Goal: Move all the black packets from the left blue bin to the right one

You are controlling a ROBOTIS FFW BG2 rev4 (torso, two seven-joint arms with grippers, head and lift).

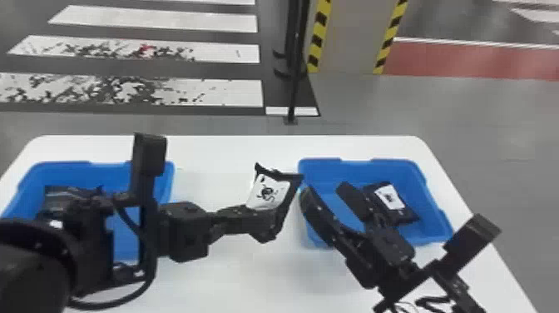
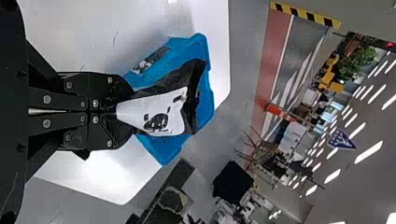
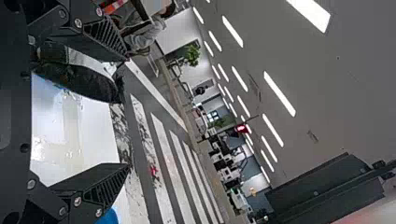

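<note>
Left end effector (image 1: 265, 218) pinches black packet (image 1: 288, 199) with printed white label (image 1: 266, 192); right end effector (image 1: 325, 191) wide open, empty

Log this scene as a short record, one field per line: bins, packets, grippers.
Surface: white table
Left bin: blue, dark packet material inside, partly behind the left arm; count unclear
Right bin: blue, one labelled black packet inside
Left gripper: shut on a black packet with a white label, beside the right bin's left side
Right gripper: open, empty, over the right bin
</note>
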